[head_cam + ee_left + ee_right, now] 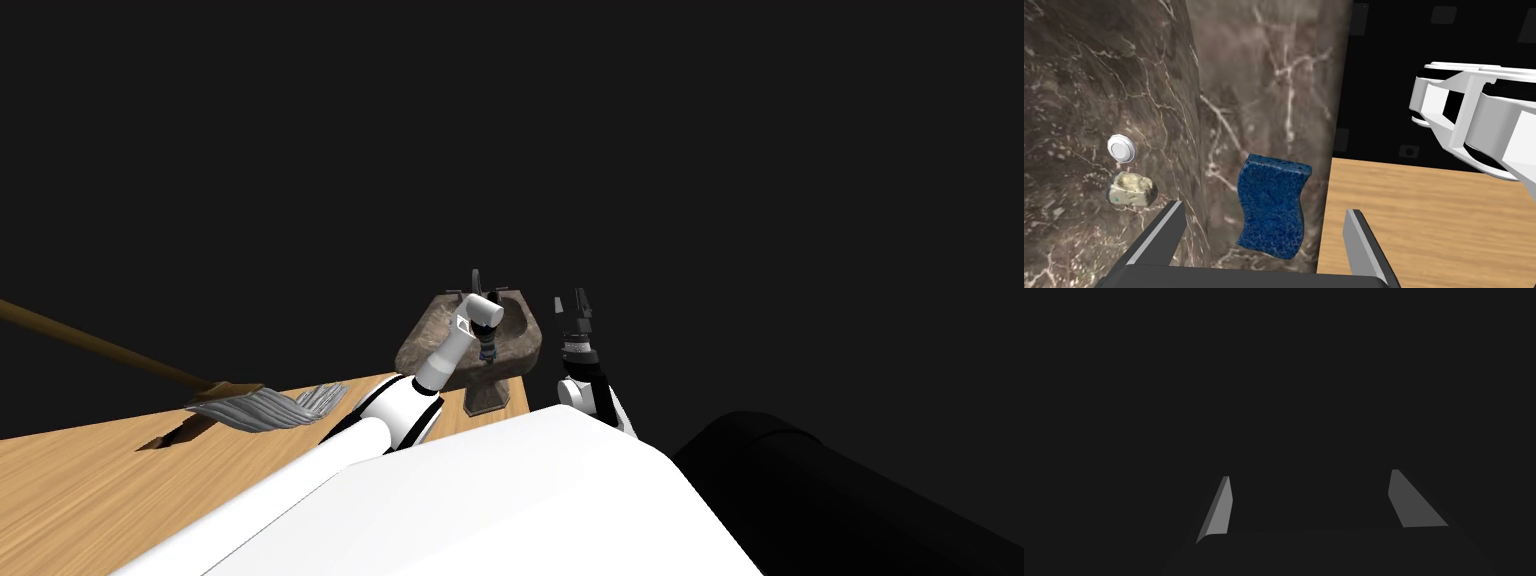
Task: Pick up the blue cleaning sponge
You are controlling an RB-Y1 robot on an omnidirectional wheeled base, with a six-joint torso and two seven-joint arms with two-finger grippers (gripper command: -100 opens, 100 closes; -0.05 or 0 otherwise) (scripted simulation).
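Head view, left to right: a broom (262, 408) with a slender brown wooden handle and a flat fan of grey bristles shows against pale, straight-grained wood planking (90, 490). A pedestal sink (522, 345) of brown, white-veined stone, its bowl shallow and rounded, stands at the planking's edge. The left gripper (487, 350) hangs over the sink's front rim. The right gripper (572, 305) is raised just beside the sink against a black area, its thin grey blades spread apart

Left wrist view: a small white faceted disc (1121, 148) and a pale, mottled, rounded lump (1131, 190) sit on the stone of the hollow. The blue cleaning sponge (1272, 205), thick, porous and wavy-edged, lies on the flatter stone band beside that hollow, between the left gripper's spread fingers (1169, 227) and touched by neither
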